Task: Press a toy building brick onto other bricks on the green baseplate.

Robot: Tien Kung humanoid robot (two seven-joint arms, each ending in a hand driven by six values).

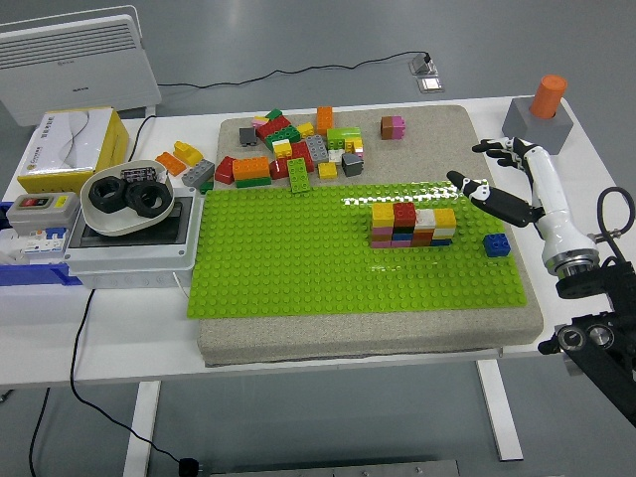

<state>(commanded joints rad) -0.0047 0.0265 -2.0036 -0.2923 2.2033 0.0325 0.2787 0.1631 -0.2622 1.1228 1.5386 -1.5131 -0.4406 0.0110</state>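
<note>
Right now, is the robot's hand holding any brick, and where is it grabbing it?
No, nothing is held. The right hand hangs open beside the green baseplate, clear of the brick stack and the loose blue brick.

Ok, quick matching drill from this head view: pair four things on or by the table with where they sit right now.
Things:
1. brick stack
2. blue brick
3. right hand
4. loose brick pile

Places:
A. beyond the baseplate's far edge
B. alone on the baseplate, right of the stack
C. open, raised off the baseplate's right edge
D. middle-right of the green baseplate

Pairs: 1-D, 2-B, 3-C, 4-A
</note>
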